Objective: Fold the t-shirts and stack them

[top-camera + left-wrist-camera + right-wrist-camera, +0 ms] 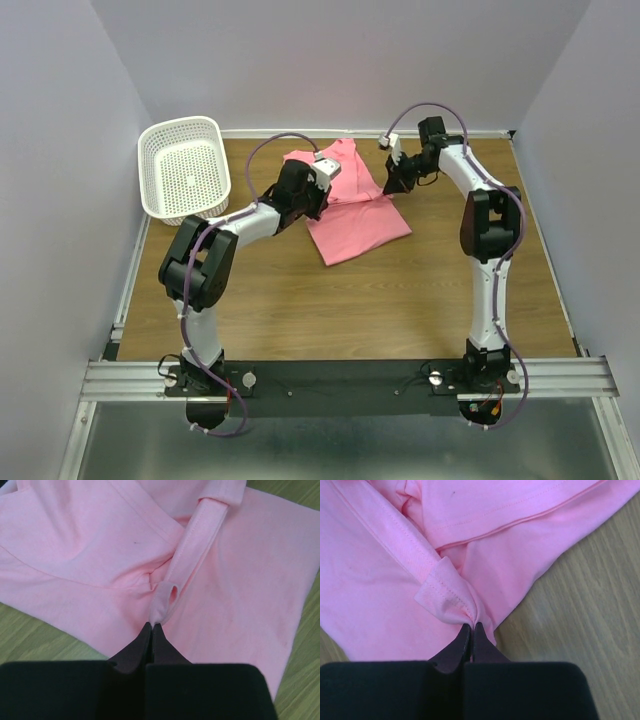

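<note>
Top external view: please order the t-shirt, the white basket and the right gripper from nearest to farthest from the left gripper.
1. t-shirt, pinched by the left gripper.
2. right gripper, to its right.
3. white basket, at the back left.

From above, cannot see the fingertips of the left gripper (151, 626), buried under its own wrist. Cannot see the left portion of the t-shirt (355, 225) beneath the left arm. Cropped by top and side edges in both wrist views.
</note>
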Robot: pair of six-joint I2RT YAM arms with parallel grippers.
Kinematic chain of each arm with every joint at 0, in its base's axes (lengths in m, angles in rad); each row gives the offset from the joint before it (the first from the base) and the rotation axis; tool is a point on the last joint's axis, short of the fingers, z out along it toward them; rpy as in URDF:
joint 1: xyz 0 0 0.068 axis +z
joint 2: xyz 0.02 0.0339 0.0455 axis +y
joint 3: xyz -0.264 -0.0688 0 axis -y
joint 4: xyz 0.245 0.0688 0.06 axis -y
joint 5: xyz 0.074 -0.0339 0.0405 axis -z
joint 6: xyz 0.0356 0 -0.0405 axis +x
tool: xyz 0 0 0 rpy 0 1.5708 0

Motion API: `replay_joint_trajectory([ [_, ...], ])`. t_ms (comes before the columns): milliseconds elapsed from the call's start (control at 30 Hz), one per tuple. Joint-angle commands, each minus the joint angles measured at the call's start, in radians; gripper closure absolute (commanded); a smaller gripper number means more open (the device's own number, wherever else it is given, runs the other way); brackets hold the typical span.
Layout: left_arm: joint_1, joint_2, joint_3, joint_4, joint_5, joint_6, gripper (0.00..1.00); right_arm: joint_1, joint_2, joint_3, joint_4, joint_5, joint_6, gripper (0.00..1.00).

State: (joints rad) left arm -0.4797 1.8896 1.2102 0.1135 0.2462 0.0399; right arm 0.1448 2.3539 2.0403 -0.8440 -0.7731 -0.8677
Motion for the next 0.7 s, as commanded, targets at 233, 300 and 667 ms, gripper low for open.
replay_joint_trajectory([
  [233, 0.016, 0.062, 0.051, -0.015, 0.01, 0.032, 1.0, 0.006, -0.075, -0.04, 0.108, 0.057, 0.101, 0.99],
  [300, 0.021, 0.071, 0.057, -0.017, -0.017, 0.029, 1.0, 0.006, -0.056, -0.019, 0.118, 0.055, 0.134, 0.99],
  [667, 0.035, -0.07, 0.08, 0.078, -0.435, 0.034, 0.38, 0.042, -0.016, -0.011, 0.484, 0.319, 0.544, 0.53],
])
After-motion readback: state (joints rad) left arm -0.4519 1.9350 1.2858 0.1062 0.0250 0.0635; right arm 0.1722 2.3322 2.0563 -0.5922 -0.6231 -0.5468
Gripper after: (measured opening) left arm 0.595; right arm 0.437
